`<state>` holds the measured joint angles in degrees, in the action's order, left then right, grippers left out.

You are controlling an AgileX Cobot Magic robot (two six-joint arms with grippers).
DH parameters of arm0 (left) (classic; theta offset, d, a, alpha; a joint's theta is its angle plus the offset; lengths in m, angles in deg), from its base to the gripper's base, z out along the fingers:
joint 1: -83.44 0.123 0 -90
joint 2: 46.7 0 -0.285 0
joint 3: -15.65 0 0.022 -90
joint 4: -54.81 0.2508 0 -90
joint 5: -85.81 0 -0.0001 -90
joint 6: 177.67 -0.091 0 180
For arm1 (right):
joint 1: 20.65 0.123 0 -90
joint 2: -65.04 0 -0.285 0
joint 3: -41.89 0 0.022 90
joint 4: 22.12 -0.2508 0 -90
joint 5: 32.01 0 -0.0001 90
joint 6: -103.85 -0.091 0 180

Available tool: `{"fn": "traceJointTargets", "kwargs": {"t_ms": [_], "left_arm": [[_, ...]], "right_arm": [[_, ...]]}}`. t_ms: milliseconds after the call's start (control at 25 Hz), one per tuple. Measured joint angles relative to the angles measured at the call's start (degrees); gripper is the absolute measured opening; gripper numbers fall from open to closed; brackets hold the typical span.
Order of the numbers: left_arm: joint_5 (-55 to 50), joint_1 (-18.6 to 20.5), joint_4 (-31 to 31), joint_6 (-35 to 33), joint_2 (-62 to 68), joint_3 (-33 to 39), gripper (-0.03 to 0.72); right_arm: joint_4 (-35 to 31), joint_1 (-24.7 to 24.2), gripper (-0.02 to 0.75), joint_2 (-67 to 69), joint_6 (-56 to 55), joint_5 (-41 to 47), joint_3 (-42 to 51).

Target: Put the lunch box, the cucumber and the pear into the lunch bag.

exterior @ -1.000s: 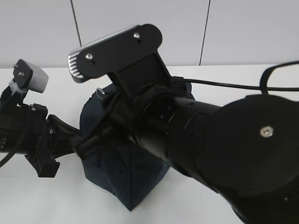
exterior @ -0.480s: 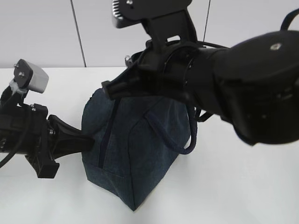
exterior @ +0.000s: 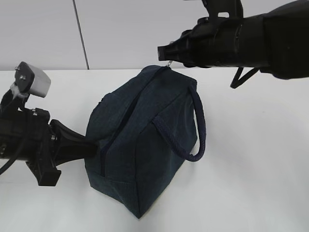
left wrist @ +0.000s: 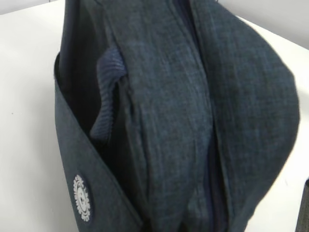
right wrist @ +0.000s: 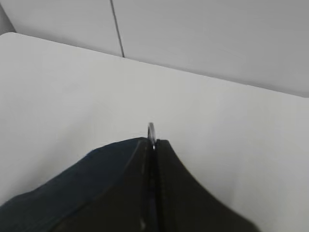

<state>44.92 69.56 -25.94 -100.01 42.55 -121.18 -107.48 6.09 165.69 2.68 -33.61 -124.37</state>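
Note:
The dark navy lunch bag [exterior: 145,135] stands on the white table, its zipper line running along the top and its loop handle [exterior: 198,125] hanging on the right side. My right gripper [exterior: 166,52] is shut on the metal ring pull [exterior: 169,63] at the bag's raised far end. In the right wrist view the ring [right wrist: 151,131] sticks out just past the closed fingertips [right wrist: 166,150]. My left gripper [exterior: 91,145] is pinched into the bag's near left end. The left wrist view is filled by bag fabric [left wrist: 183,121]. The lunch box, cucumber and pear are out of view.
The white table [exterior: 251,159] spreads around the bag, with a pale wall [exterior: 120,34] behind it. The right arm [exterior: 251,34] spans the upper right above the table. A round white logo patch [left wrist: 81,198] marks the bag's side.
My right arm has moved level toward the wall with the ring pull. It no longer blocks the bag, whose far end is now pulled away. The left arm has not moved.

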Motion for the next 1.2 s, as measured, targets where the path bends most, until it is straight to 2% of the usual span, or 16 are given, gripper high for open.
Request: {"fn": "traceJointTargets", "kwargs": {"t_ms": [200, 480, 600, 840, 920, 1120, 1200], "left_arm": [[0.2, 0.0, 0.0, 0.0, 0.0, 0.0, 0.008], [1.4, 0.0, -0.3, 0.5, 0.0, 0.0, 0.008], [1.5, 0.0, -0.2, 0.6, 0.0, 0.1, 0.008], [1.8, 0.0, -0.7, 1.0, 0.0, 0.1, 0.012], [1.9, 0.0, -0.9, 1.4, 0.0, 0.2, 0.049], [2.2, 0.0, -0.9, 3.5, -2.0, 0.2, 0.301], [2.2, 0.0, 0.2, 4.9, -3.9, 0.2, 0.36]], "right_arm": [[-1.7, -7.0, 0.0, 7.4, 0.0, 7.8, -4.7], [-6.8, -13.5, 0.0, 16.9, 0.0, 15.5, -7.6], [-8.2, -15.4, 0.0, 20.3, -0.8, 19.4, -7.7], [-9.5, -16.2, 0.012, 21.1, -1.2, 22.4, -7.8], [-9.5, -16.6, 0.088, 20.7, -0.5, 25.0, -7.8], [-8.8, -16.9, 0.472, 16.7, 1.6, 28.3, -7.8], [-7.1, -16.9, 0.532, 14.4, 2.8, 28.5, -7.8]]}}
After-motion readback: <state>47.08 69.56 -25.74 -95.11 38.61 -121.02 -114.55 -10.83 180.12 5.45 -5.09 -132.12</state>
